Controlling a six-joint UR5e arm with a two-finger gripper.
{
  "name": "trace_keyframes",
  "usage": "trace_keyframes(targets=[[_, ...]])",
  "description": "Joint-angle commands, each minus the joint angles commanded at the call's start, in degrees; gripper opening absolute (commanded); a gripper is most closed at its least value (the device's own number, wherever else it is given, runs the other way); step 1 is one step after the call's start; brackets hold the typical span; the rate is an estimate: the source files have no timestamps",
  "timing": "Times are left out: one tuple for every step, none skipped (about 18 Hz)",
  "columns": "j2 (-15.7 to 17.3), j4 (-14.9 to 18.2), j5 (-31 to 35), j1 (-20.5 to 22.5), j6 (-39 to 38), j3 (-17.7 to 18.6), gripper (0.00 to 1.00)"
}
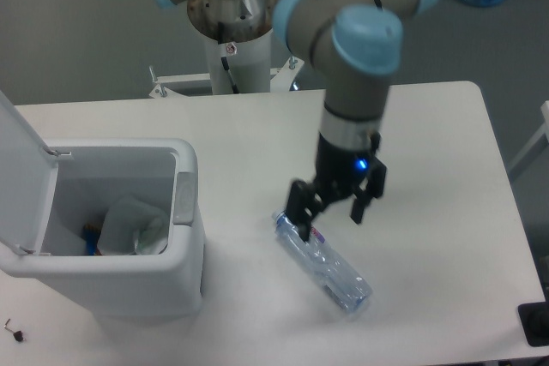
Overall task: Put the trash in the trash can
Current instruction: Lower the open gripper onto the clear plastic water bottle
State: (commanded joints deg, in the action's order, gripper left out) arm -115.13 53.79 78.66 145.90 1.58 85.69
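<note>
While my gripper [330, 214] hangs with its fingers spread wide and nothing between them, I am poised directly over the neck end of the plastic bottle [323, 262], which lies on its side on the table [429, 143], running from its cap at the upper left down to its base toward the near right edge. One finger sits just at the bottle's left shoulder and the other is out to the right, so I judge the jaws do not yet straddle the body squarely. The trash can [111, 285] stands at the left of the table with its lid flipped up, and inside it I can see a crumpled white paper [133, 225] already lying among other contents. That puts me, as I read it, at the approach for the second item. The next move calls for turning my wrist so the fingers cross the bottle's long axis, coming down around its middle, and closing gently, since thin clear plastic will likely buckle or roll away if pinched off centre.
</note>
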Motion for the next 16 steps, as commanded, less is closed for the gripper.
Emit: trace_keyframes(targets=[[-1.40,-0.09,0.09,0.09,0.09,-0.44,1.00],[-3.07,0.09,0.87,0.17,0.00,-1.57,1.00],[-4.39,0.09,2.27,0.18,0.00,-2.02,1.00],[-5.10,0.00,3.68,0.00,-0.08,-2.20,1.00],[-5.89,-0.09,3.95,0.00,0.00,-2.81,1.00],[-6.68,-0.09,4.13,-0.09,0.00,-3.34,1.00],[-7.47,-0.18,4.22,-0.09,0.00,-3.60,1.00],[-7.92,-0.26,4.39,-0.17,0.09,-3.60,1.00],[-8.36,-0.44,4.48,-0.18,0.00,-3.52,1.00],[-8.71,-0.53,4.48,-0.18,0.00,-3.52,1.00],[-9.41,-0.79,4.48,-0.35,-0.08,-3.52,1.00],[-10.11,-1.57,4.75,-0.79,-0.17,-3.60,1.00],[-10.90,-2.98,5.62,-1.31,-0.35,-3.69,1.00],[-11.69,-4.64,6.15,-1.93,-0.52,-3.78,1.00],[-12.31,-5.18,6.33,-2.37,-0.79,-4.13,1.00],[-12.58,-5.19,6.42,-2.46,-0.88,-4.31,1.00]])
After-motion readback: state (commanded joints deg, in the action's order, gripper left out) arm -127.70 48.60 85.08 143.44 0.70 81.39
